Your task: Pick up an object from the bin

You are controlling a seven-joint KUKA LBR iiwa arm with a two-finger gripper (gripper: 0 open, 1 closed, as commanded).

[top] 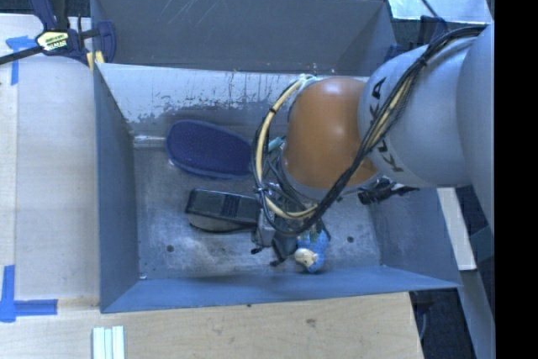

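My gripper is low over the bin floor near the front wall, mostly hidden under the arm's orange cover. Just to its right lies a small thing of white, yellow and blue, close beside the gripper's tip. To the gripper's left a flat black oblong thing lies on the floor, its right end running under the gripper. Behind that a dark blue oval thing rests against the back of the floor.
The arm and its orange cover with looping cables hang over the right half of the bin and hide the floor there. The bin's sloping walls stand close in front of and to the right of the gripper.
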